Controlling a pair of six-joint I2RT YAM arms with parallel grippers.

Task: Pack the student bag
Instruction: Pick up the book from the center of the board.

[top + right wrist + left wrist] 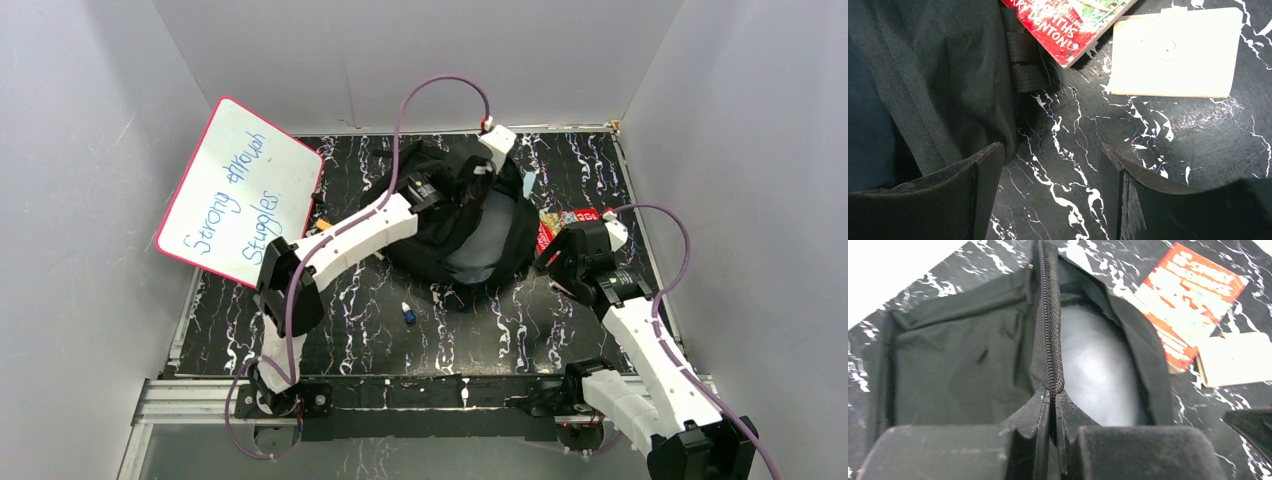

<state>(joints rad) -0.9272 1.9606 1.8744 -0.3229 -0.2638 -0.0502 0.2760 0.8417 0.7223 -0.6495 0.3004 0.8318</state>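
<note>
The student bag [462, 228], black fabric, lies open mid-table with its pale lining [1098, 370] showing. My left gripper [1053, 412] is shut on the bag's zipper edge [1048, 325], pinching the black toothed strip between its fingers at the left rim of the opening. My right gripper [1048, 185] hovers open over bare table just right of the bag's side [933, 75], with nothing between its fingers. A red book [1068, 22] and a cream notebook [1175, 52] lie on the table right of the bag; the red book [565, 222] is partly hidden by my right wrist.
A whiteboard [240, 190] with blue writing leans against the left wall. A small blue-and-white object [408, 313] lies on the black marbled table [480, 340] in front of the bag. White walls enclose the table on three sides.
</note>
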